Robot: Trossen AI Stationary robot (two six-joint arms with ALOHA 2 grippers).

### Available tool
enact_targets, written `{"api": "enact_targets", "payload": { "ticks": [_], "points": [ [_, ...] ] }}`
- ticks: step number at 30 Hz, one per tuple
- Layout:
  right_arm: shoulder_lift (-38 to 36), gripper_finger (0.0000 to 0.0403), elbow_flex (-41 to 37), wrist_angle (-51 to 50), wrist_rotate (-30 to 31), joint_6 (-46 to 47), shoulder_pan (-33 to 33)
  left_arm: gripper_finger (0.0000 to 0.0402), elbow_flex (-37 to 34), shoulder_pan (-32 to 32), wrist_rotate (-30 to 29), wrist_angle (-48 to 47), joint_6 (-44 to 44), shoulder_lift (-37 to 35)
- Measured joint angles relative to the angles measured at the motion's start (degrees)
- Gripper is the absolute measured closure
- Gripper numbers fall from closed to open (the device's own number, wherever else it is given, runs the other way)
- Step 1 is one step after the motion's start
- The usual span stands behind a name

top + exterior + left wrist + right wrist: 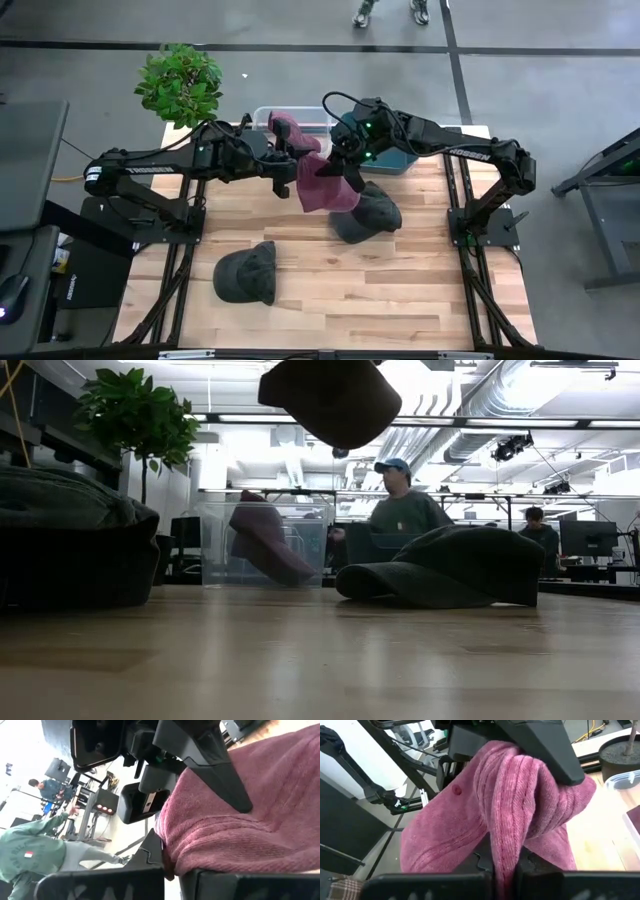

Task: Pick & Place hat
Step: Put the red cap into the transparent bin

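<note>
While both wrist cameras are filling up with maroon corduroy, the overhead view is placing it: the left hand [290, 165] and the right hand [335, 165] are each clamping shut on the maroon hat [325, 185], holding it above the desk [400, 290] just in front of the clear bin [262, 118]. Only the low view is showing a person in a blue cap [400, 500] standing behind. Counting hats: four, with the held one, a second maroon hat [290, 128] lying in the bin, and two dark hats [247, 272] [372, 215] resting on the desk.
</note>
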Motion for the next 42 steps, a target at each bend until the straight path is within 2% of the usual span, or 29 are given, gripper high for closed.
{"api": "enact_targets", "payload": {
  "ticks": [7, 13, 17, 21, 24, 30, 37, 42],
  "points": [
    [-0.04, 0.0316, 0.0, -0.27, 1.7, 1.31, -0.11, 0.0398, 0.0, 0.0, -0.09, 0.0, -0.26, 0.0],
    [-0.39, 0.0232, 0.04, -2.59, -0.18, 1.88, -1.35, 0.04, 0.0, 0.0, -0.1, -0.04, -0.26, 0.0],
    [-2.08, 0.0199, 0.04, -6.35, -0.68, 1.29, -3.21, 0.04, 0.0, 0.01, -1.1, -0.38, -0.39, 0.0],
    [-5.57, 0.0188, 0.04, -11.37, 0.25, -1.07, -5.31, 0.0401, -0.02, 0.06, -2.06, -1.5, -0.35, 0.0],
    [-8.79, 0.0187, 0.04, -15.3, 3.18, -2.49, -6.49, 0.0401, -0.02, 0.43, -3.24, -2.34, 0.17, 0.0],
    [-14.43, 0.0187, 0.07, -23.47, 9.08, -4.02, -6.31, 0.0401, -0.02, 5.11, -3.28, -1.54, 2.17, 0.0],
    [-17.64, 0.0187, 0.07, -31.29, 14.89, -4.17, -3.42, 0.0401, -0.02, 13.24, 0.89, 0.41, 5.29, 0.0],
    [-18.03, 0.0187, 0.07, -33.13, 16.09, -3.71, -2.0, 0.0401, -0.02, 19.16, 5.66, 0.88, 7.46, 0.0]
  ]
}}
